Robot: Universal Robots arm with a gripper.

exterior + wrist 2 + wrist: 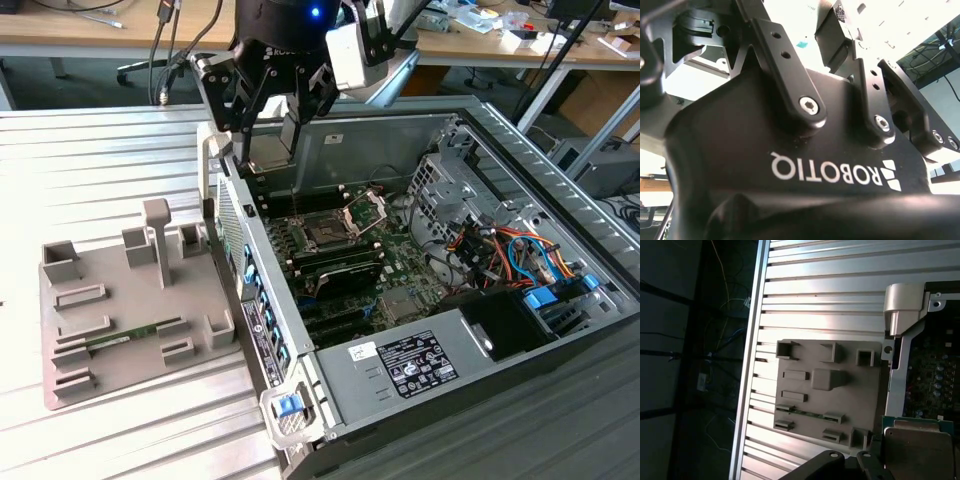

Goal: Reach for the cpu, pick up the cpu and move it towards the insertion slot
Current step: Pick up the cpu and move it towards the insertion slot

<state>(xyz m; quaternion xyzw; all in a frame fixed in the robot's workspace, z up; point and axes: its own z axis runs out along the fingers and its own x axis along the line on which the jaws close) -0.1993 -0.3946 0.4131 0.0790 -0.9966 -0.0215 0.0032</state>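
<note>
The gripper (pixel 266 140), clamped on the cpu (pixel 262 155), hangs high, toward the exterior view's left of the insertion slot (pixel 326 232). If the chip slips or sits tilted in that grip, it could strike the case wall (pixel 232 215) on that side of the slot, or the slot's raised silver frame (pixel 366 210). In the first wrist view the cpu (pixel 916 452) looks flat and square, pale metal inside a thin rim.

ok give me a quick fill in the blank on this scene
The gripper grips the flat square ___ in its jaws.
The hinged metal frame of the insertion slot stands ___.
On the grey fixture lies a thin green ___.
Missing: cpu; open; memory stick.
</note>
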